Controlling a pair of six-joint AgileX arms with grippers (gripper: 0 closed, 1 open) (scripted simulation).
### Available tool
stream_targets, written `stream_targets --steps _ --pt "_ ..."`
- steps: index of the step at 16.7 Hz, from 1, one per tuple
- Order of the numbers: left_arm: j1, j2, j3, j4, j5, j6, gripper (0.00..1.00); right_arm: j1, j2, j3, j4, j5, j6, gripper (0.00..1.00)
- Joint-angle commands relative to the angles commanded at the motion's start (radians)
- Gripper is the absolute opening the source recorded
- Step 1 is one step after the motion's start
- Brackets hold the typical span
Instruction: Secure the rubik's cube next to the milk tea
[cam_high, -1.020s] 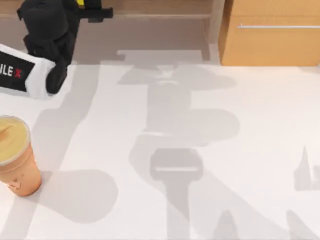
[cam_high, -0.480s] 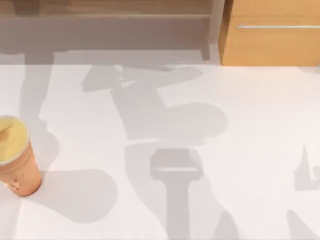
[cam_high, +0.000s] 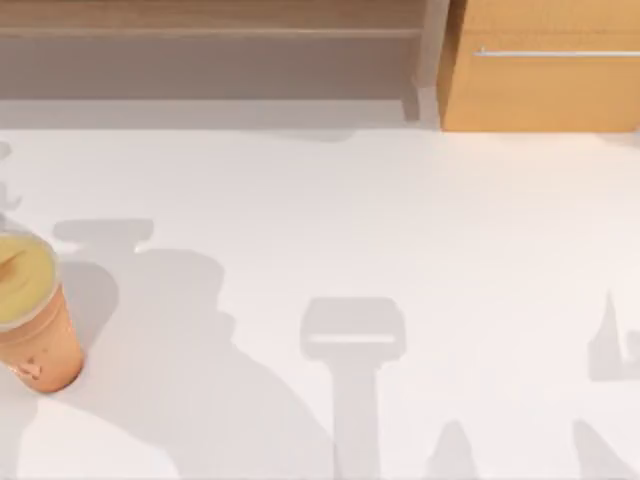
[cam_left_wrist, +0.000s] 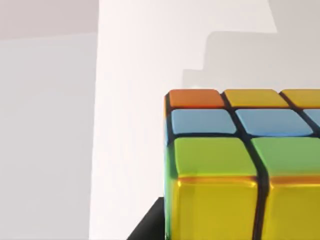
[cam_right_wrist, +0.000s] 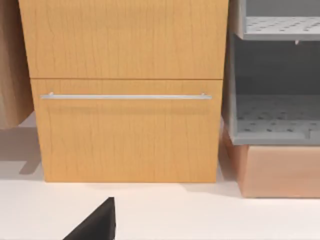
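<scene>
Top view: one milk tea (cam_high: 30, 310) stands upright at the left edge of the white table (cam_high: 400, 230), about midway along that edge, its pale creamy top under a clear lid and its tapered orange-tan body narrowing toward the base. Grey shadows lie across the table beside the cup and along the near edge. At the far right corner stands one wooden cabinet (cam_high: 540, 85) with a thin metal handle (cam_high: 555, 52).

Left wrist view: one rubik's cube (cam_left_wrist: 245, 165) sits close under our left arm's camera, over the white table. Its upper face shows a row of orange and yellow stickers, then a row of blue, then a row of green; the face toward the camera is yellow, all on a dark grid. A dark part of our left gripper (cam_left_wrist: 147, 227) shows at the lower edge just beside the cube; we cannot tell whether the pincer is clenched on the cube or released, nor how wide it stands.

Right wrist view: our right arm faces the wooden cabinet front and, beside it, a grey shelf unit (cam_right_wrist: 275, 100). One dark fingertip of our right gripper (cam_right_wrist: 95, 222) shows; we cannot tell its opening.
</scene>
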Motion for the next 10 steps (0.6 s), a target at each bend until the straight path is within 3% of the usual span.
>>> stream_targets --steps 5,10 --pt "0.073 -0.002 -0.071 -0.371 0.058 0.023 0.00 0.000 0.000 0.000 0.000 0.000 0.000 1.00" --pt "0.086 0.000 -0.100 -0.478 0.083 0.005 0.00 0.000 0.000 0.000 0.000 0.000 0.000 1.00"
